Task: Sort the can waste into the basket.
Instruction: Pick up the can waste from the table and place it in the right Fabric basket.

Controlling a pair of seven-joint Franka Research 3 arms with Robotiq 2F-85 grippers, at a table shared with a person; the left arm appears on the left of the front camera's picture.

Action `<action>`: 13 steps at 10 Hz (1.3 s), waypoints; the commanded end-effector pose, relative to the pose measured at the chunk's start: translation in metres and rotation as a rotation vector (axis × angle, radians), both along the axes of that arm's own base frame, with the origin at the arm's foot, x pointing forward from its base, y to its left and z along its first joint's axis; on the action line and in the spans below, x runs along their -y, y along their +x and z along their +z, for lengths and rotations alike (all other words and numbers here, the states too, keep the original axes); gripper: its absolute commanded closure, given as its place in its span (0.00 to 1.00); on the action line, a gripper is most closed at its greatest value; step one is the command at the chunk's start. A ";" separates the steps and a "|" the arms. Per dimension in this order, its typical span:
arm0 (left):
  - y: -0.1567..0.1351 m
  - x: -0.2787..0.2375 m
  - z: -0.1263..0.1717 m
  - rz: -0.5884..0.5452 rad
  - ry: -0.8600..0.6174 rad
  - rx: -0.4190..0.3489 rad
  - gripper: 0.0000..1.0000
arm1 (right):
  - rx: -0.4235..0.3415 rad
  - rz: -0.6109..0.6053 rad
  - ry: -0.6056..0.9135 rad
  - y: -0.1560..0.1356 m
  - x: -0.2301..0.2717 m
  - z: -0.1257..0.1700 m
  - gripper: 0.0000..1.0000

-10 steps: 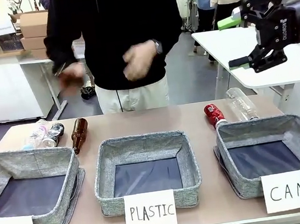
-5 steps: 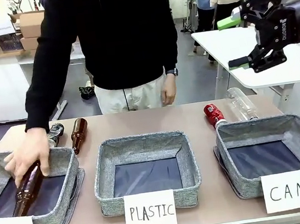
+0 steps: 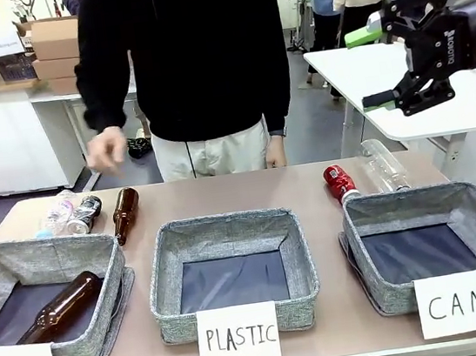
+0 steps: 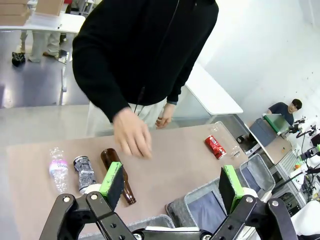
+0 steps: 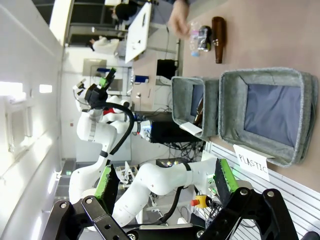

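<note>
Table (image 3: 223, 194): red can (image 3: 338, 180) well below right jaws.

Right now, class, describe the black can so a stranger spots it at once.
Start at the BOTTLE basket on the robot's left. Beyond its far wall lie three things; the black can is the middle one, short, metal, between a clear plastic bottle and a brown glass bottle.

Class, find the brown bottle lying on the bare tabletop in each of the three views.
Front view: brown bottle, far left part of the table.
Left wrist view: bottle lower left, beside a green pad.
Right wrist view: bottle near the top, right of centre.
Shared landmark: the black can beside it.
</note>
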State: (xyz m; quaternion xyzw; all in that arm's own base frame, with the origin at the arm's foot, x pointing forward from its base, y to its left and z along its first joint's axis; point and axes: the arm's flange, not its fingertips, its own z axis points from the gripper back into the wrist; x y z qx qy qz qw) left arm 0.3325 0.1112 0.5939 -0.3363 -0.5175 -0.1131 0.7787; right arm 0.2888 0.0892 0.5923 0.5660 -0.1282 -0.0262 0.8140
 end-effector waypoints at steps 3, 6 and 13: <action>0.028 0.004 -0.001 -0.008 0.036 -0.106 0.00 | 0.023 0.005 0.024 0.002 -0.003 0.000 0.00; 0.116 0.013 -0.014 0.072 0.146 -0.335 0.00 | 0.023 0.005 0.024 0.002 -0.003 0.000 0.00; 0.203 0.068 -0.104 0.052 0.287 -0.522 0.00 | 0.023 0.005 0.024 0.002 -0.003 0.000 0.00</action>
